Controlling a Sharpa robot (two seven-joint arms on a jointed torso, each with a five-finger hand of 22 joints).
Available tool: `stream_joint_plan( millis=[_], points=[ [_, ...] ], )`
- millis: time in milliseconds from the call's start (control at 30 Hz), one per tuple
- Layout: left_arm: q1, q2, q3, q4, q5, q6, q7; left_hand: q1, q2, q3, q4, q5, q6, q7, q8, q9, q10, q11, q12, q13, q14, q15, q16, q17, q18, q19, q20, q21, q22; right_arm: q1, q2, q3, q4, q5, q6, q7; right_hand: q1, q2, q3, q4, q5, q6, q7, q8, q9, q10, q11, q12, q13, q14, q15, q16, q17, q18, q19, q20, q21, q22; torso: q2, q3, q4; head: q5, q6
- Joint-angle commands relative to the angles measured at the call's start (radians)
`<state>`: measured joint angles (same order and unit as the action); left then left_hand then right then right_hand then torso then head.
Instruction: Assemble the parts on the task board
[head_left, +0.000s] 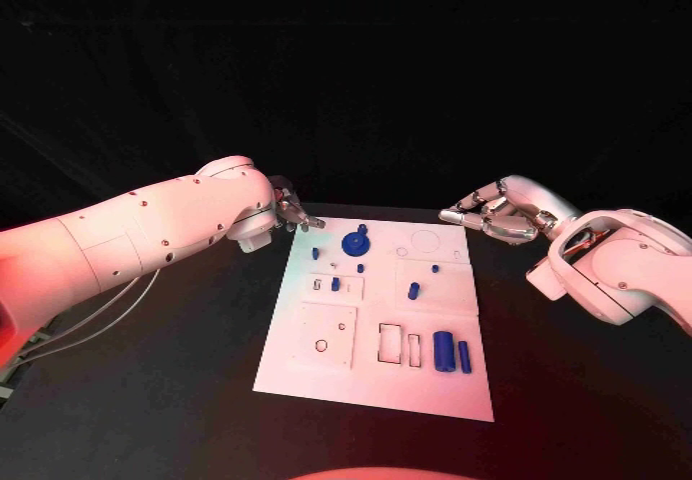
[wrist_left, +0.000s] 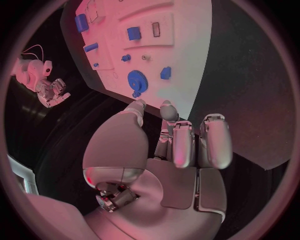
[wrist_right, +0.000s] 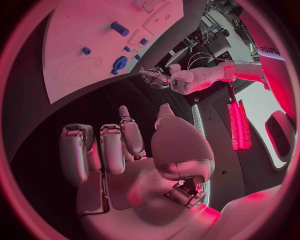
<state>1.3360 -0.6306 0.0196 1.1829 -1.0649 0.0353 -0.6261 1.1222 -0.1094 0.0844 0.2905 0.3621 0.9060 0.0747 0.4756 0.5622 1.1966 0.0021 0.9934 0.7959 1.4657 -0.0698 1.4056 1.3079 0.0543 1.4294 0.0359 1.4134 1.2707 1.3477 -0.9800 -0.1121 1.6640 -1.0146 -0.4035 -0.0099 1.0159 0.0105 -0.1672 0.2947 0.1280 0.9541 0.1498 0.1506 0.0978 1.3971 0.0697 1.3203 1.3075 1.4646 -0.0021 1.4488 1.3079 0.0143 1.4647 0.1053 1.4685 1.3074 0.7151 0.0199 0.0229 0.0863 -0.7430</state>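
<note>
Gear (head_left: 353, 243) is seen flat at the task board's (head_left: 346, 375) far end, just beside the empty, loosely spread left hand (head_left: 293, 214) (the nearer one); the right hand (head_left: 483, 213), likewise empty, is held farther off.

No readable txt, labels or nos. on board, parts, arms

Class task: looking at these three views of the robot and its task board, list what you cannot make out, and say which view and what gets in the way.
- Head view: the small blue parts on the task board are too small to tell their shapes.
- Left wrist view: the left robot hand hides the board's nearest edge.
- Right wrist view: the circle's rim cuts off the board's far part; the right robot hand fills the middle.
</note>
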Motion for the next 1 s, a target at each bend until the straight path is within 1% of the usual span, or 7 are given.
stream_joint_plan(
  millis=[33, 233, 333, 500, 600, 933, 1000],
  points=[
    [-0.003, 0.014, -0.005, -0.023, -0.010, 0.049, 0.028, 0.009, 0.002, -0.009, 0.000, 0.005, 0.010, 0.000, -0.004, -0.002, 0.004, -0.002, 0.003, -0.001, 0.057, 0.007, -0.003, 0.092, 0.009, 0.002, 0.003, 0.005, 0.001, -0.001, 0.002, 0.000, -0.003, -0.006, 0.003, -0.010, 0.002, 0.015, -0.004, -0.004, 0.008, -0.007, 0.000, 0.005, 0.001, -0.007, -0.003, -0.004, 0.046, 0.065, -0.006, -0.005, 0.076, 0.013, 0.041, -0.005, -0.005, 0.197, 0.000, 0.0003, -0.0019, 0.003, -0.001],
    [-0.012, 0.040, -0.014, -0.058, -0.017, 0.070, 0.034, 0.013, 0.003, -0.010, 0.000, 0.005, 0.013, 0.000, -0.005, -0.004, 0.003, -0.002, 0.001, -0.004, 0.057, 0.007, -0.003, 0.092, 0.009, 0.003, 0.003, 0.006, 0.003, -0.002, 0.005, 0.000, -0.005, -0.010, 0.007, -0.019, 0.008, 0.017, -0.006, -0.005, 0.014, -0.008, 0.000, 0.005, 0.001, -0.014, -0.003, -0.014, 0.037, 0.063, -0.006, -0.013, 0.065, 0.017, 0.033, -0.005, -0.018, 0.189, 0.001, -0.0008, -0.0015, -0.002, -0.004],
    [-0.018, 0.049, -0.016, -0.068, -0.016, 0.081, 0.037, 0.013, 0.003, -0.010, 0.000, 0.005, 0.013, 0.000, -0.005, -0.004, 0.003, -0.002, 0.001, -0.004, 0.057, 0.007, -0.003, 0.092, 0.009, 0.003, 0.003, 0.007, 0.003, -0.002, 0.006, 0.000, -0.005, -0.011, 0.007, -0.020, 0.013, 0.020, -0.008, -0.006, 0.020, -0.010, 0.001, 0.004, 0.001, -0.017, -0.003, -0.018, 0.034, 0.061, -0.006, -0.016, 0.061, 0.018, 0.031, -0.005, -0.022, 0.187, 0.001, -0.0006, -0.0020, 0.001, -0.006],
    [-0.022, 0.059, -0.018, -0.082, -0.014, 0.092, 0.034, 0.016, 0.005, -0.011, 0.000, 0.005, 0.015, -0.001, -0.005, -0.007, 0.002, -0.002, 0.001, -0.005, 0.057, 0.007, -0.003, 0.092, 0.008, 0.006, 0.002, 0.010, 0.010, -0.003, 0.007, 0.000, -0.005, -0.012, 0.006, -0.020, 0.013, 0.020, -0.008, -0.006, 0.020, -0.010, 0.001, 0.004, 0.001, -0.017, -0.003, -0.018, 0.034, 0.061, -0.006, -0.016, 0.061, 0.018, 0.031, -0.005, -0.022, 0.187, 0.000, 0.0003, -0.0018, 0.006, -0.010],
    [-0.023, 0.061, -0.019, -0.086, -0.013, 0.099, 0.030, 0.019, 0.006, -0.012, 0.000, 0.005, 0.018, -0.001, -0.006, -0.009, 0.003, -0.003, 0.003, -0.004, 0.057, 0.007, -0.003, 0.092, 0.007, 0.007, 0.002, 0.011, 0.012, -0.003, 0.007, 0.000, -0.007, -0.012, 0.004, -0.022, 0.016, 0.021, -0.009, -0.006, 0.022, -0.010, 0.001, 0.004, 0.001, -0.017, -0.003, -0.018, 0.034, 0.061, -0.006, -0.017, 0.059, 0.018, 0.030, -0.005, -0.024, 0.186, 0.000, 0.0003, -0.0011, 0.003, -0.010],
    [-0.024, 0.064, -0.019, -0.082, -0.013, 0.136, 0.015, 0.029, 0.010, -0.017, 0.001, 0.005, 0.031, -0.004, -0.004, -0.015, 0.009, -0.005, 0.013, 0.006, 0.057, 0.005, -0.003, 0.093, 0.005, 0.012, 0.001, 0.017, 0.024, -0.004, 0.008, 0.000, -0.012, -0.011, 0.001, -0.023, 0.017, 0.023, -0.010, -0.006, 0.024, -0.010, 0.000, 0.005, 0.001, -0.017, -0.003, -0.018, 0.035, 0.061, -0.006, -0.018, 0.059, 0.018, 0.030, -0.005, -0.024, 0.186, -0.001, 0.0006, -0.0016, 0.006, -0.013],
    [-0.024, 0.065, -0.019, -0.082, -0.014, 0.140, 0.011, 0.031, 0.013, -0.020, 0.001, 0.005, 0.037, -0.006, -0.003, -0.017, 0.019, -0.006, 0.027, 0.022, 0.057, 0.004, -0.002, 0.093, 0.003, 0.016, 0.001, 0.021, 0.031, -0.004, 0.008, 0.000, -0.012, -0.011, 0.001, -0.023, 0.019, 0.024, -0.010, -0.006, 0.025, -0.008, 0.000, 0.006, 0.001, -0.016, -0.003, -0.017, 0.035, 0.061, -0.006, -0.018, 0.059, 0.018, 0.030, -0.005, -0.024, 0.186, -0.001, 0.0011, -0.0017, 0.008, -0.013]
  ],
)
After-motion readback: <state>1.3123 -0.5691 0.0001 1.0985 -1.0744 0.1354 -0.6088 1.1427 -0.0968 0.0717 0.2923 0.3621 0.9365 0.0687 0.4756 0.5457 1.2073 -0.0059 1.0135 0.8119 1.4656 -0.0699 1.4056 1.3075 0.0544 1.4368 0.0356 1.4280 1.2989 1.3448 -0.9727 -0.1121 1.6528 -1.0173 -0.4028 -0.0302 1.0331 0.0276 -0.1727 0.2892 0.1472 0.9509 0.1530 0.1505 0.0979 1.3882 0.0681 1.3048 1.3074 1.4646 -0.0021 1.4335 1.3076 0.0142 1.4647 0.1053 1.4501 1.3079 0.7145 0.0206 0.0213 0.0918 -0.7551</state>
